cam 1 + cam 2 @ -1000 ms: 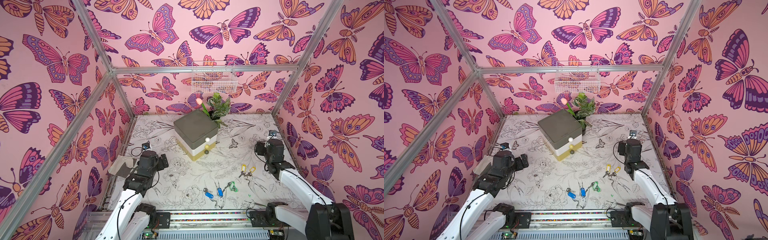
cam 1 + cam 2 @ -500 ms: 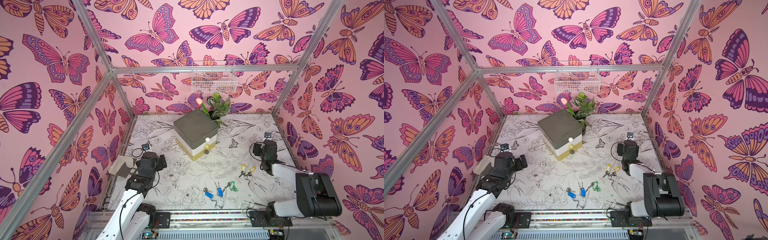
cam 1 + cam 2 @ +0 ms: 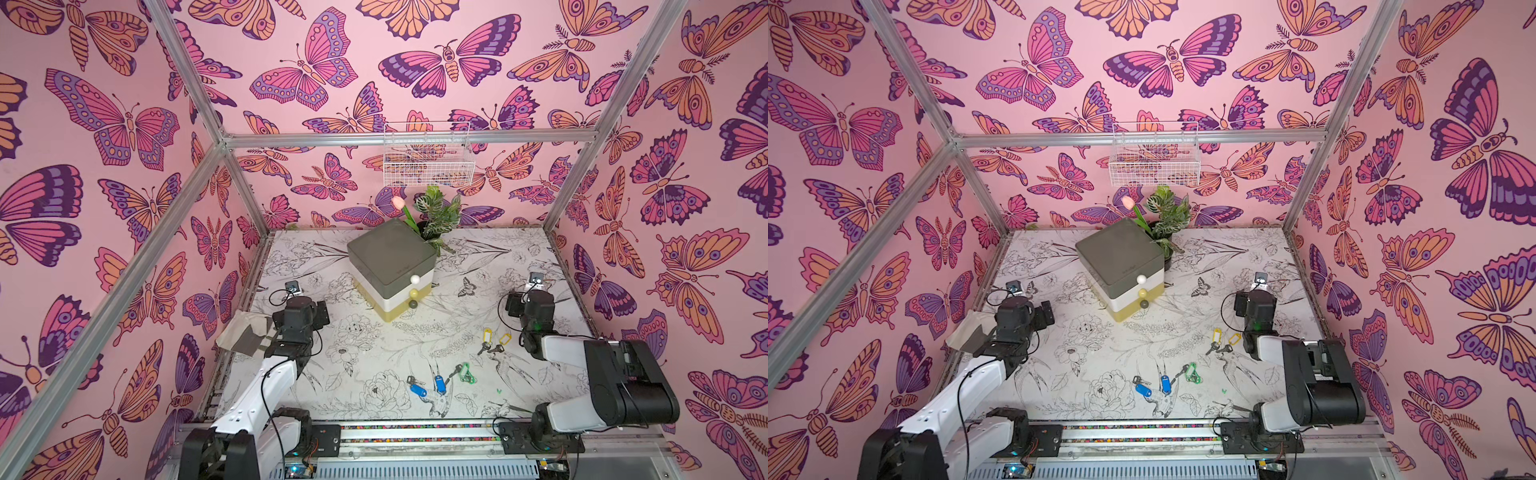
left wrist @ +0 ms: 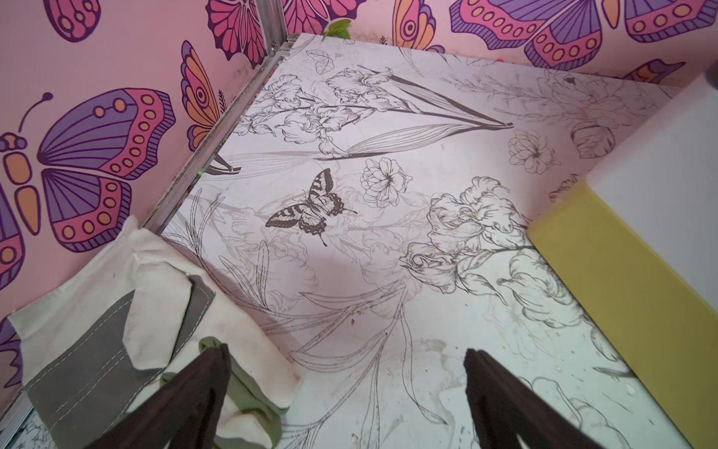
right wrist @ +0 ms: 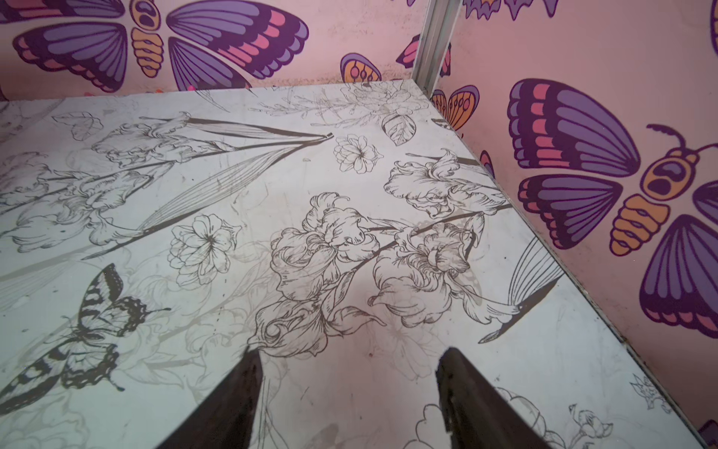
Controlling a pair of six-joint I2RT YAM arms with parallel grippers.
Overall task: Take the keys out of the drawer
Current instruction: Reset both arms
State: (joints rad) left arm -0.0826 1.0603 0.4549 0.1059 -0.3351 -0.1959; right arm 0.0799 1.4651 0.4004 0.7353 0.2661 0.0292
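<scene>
The keys [image 3: 465, 371] lie on the table [image 3: 365, 345], out in front of the drawer box [image 3: 390, 266] and well apart from it. The two bunches with yellow tags [image 3: 487, 334] lie close together near the right arm [image 3: 557, 351]. The green tag bunch [image 3: 1192, 372] and the two blue tag bunches [image 3: 417, 390] lie nearer the front edge. The drawers of the box all look shut.

I think the keys are small, light and hard. They hang loose on their rings, so they can swing and slip. The thin keys lie flat on the table, so the plastic tag or the ring looks like the best place to pinch.

The left gripper [image 4: 345, 352] has its fingers wide apart with nothing between them. The right gripper [image 5: 349, 350] has its fingers apart too and holds nothing.

Both top views show the keys and the whole box. The wrist views show no keys at all. The left wrist view shows a cloth [image 4: 116, 303] by the wall and the yellow side of the box. The right wrist view shows only table and wall
</scene>
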